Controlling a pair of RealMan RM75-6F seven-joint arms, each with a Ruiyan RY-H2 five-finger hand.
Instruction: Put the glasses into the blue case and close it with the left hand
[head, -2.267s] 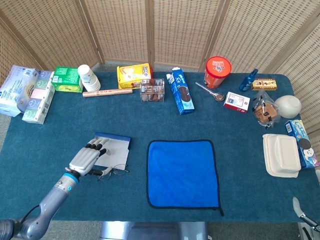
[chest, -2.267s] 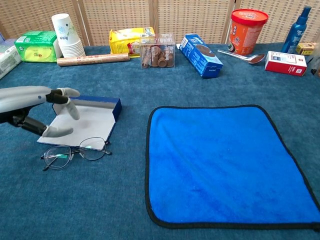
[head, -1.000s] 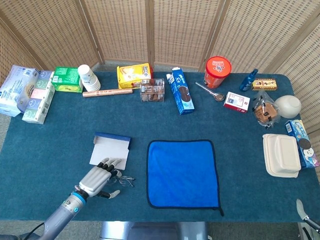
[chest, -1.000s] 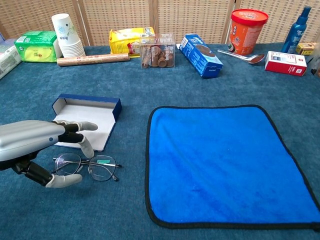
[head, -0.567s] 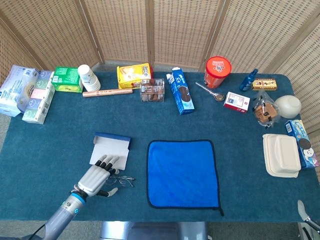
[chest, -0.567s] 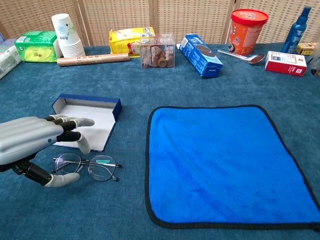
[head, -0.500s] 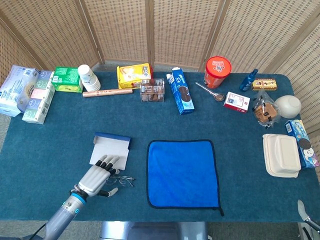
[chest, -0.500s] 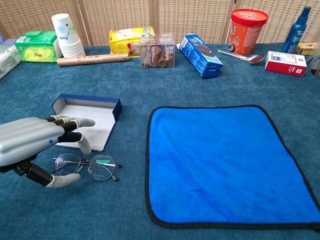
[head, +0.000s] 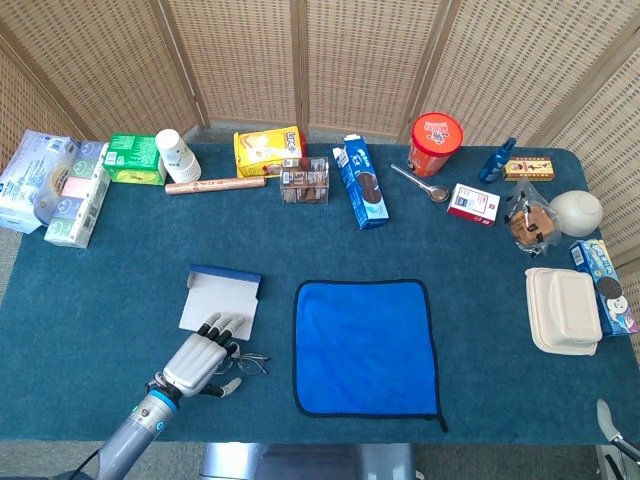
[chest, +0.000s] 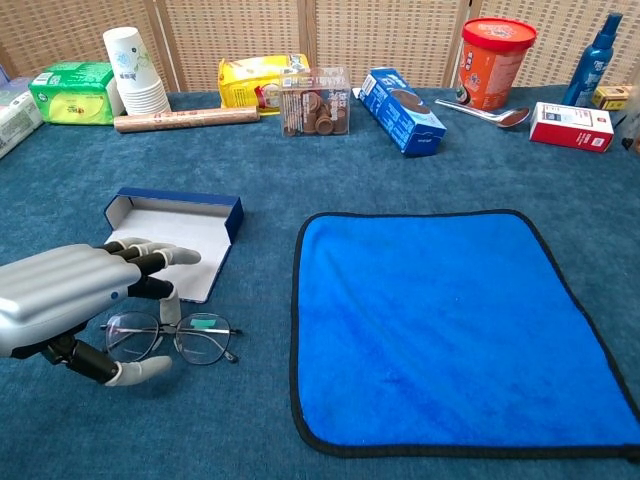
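Your left hand (chest: 75, 300) has dropped lower over the glasses (chest: 172, 338) than it was half a second ago, and its fingers now arch over the left lens with the thumb tucked beneath, near the frame's front edge. It holds nothing yet: the fingers are apart and the glasses lie flat on the blue-green table (chest: 330, 170), shifted a little toward you and to the right. That puts you at the start of the grasp, with loading and closing both ahead.

From the head view, the forearm comes in from the lower left corner, palm down, fingertips (head: 222, 325) reaching toward the near edge of the blue case (head: 222, 296). The case sits open just beyond the glasses, pale lining up, lid wall at the far side.

Further right lies the blue cloth (chest: 450, 320), well apart from the work. Your right hand is out of sight in the chest view, but its tip shows at the lower right corner of the head view.
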